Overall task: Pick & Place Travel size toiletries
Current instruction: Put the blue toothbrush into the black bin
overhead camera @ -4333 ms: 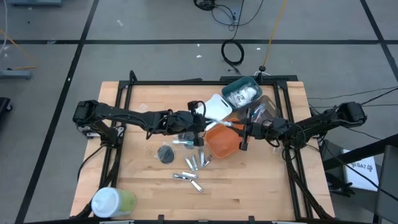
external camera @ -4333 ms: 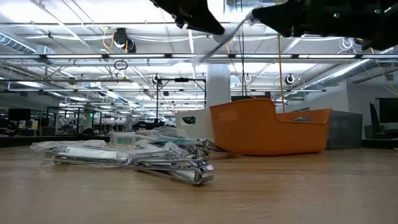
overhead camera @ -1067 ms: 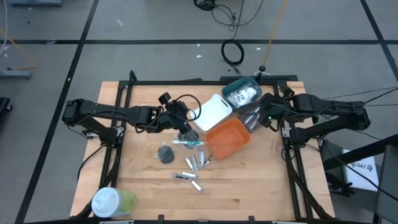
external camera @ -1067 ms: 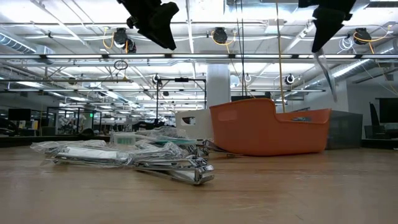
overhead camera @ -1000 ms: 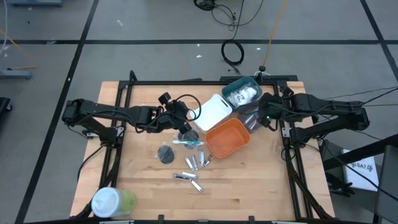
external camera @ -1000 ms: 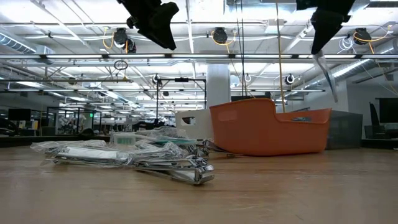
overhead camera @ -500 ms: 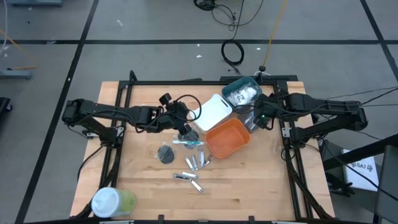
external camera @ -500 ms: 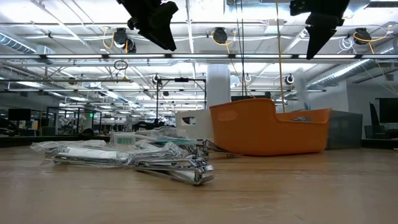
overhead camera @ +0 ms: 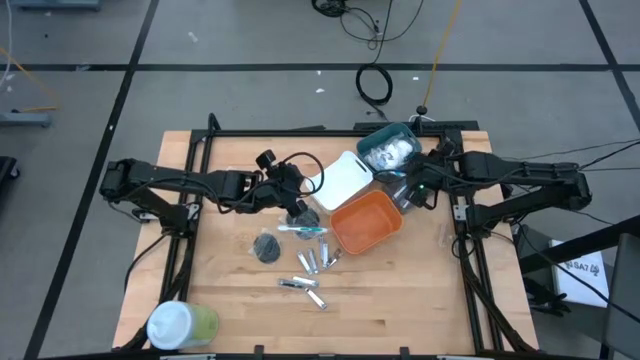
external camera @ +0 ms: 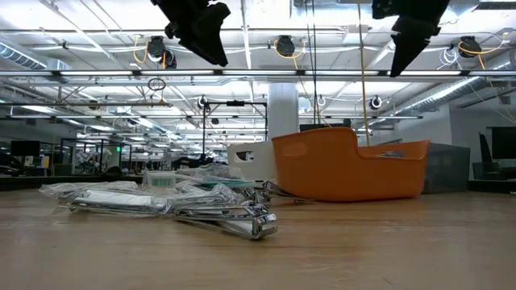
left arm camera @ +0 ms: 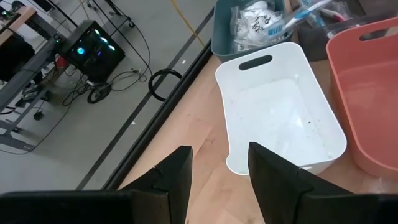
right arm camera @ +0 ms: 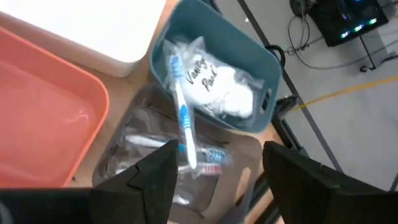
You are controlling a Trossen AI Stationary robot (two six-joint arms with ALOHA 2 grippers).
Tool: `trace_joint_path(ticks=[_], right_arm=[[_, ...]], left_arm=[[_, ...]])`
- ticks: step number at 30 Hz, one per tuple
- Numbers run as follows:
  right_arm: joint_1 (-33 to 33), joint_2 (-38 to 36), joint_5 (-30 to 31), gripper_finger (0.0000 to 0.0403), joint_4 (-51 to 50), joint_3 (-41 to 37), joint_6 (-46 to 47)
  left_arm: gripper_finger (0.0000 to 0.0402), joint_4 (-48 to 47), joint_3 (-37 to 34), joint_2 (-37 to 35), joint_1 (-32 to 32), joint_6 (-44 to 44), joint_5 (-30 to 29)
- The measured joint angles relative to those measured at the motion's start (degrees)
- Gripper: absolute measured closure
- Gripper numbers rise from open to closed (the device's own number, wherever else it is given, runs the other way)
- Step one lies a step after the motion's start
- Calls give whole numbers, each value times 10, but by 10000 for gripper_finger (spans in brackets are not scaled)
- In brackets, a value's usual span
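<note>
Small silver tubes point(overhead camera: 310, 264), a dark grey disc point(overhead camera: 267, 247) and a clear-wrapped stick point(overhead camera: 300, 229) lie on the wooden table. A blue-white toothbrush point(right arm camera: 182, 118) leans with its head on the teal bin point(right arm camera: 255, 59); its lower end is in the clear-walled dark bin point(right arm camera: 134, 165) beside another wrapped stick point(right arm camera: 211, 155). My right gripper point(right arm camera: 221, 158) hovers open above that dark bin, holding nothing. My left gripper point(left arm camera: 217, 168) hangs open in the air near the white bin point(left arm camera: 280, 118), also holding nothing.
The orange bin point(overhead camera: 365, 222) stands between the loose items and the dark bin. The teal bin point(overhead camera: 388, 150) holds white packets. A large white-and-green cylinder point(overhead camera: 180, 325) stands at the near left corner. Bare wood lies at the near right.
My right gripper has opened and let go of the wrapped toothbrush that hung below it. The toothbrush has dropped into the dark bin and now leans on the teal bin. The gripper has moved toward the table's right.
</note>
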Motion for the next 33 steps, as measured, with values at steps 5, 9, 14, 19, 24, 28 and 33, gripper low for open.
trace_joint_path(ticks=[5,9,14,19,24,28,33], right_arm=[[-45,3,-28,182,100,-97,-90],[-99,3,-65,183,248,-195,-152],[-169,3,-129,196,347,-262,-177],[-222,3,-213,208,398,-300,-188],[-257,3,-269,216,447,-334,-221],[-280,3,-271,224,471,-350,-233],[-298,3,-272,243,501,-370,-247]], left_arm=[[249,-5,0,0,0,-14,2],[249,-4,0,0,0,-18,2],[249,-4,0,0,0,-20,2],[249,-4,0,0,0,-20,2],[249,-4,0,0,0,-18,2],[249,-4,0,0,0,-17,2],[250,-4,0,0,0,-17,2]])
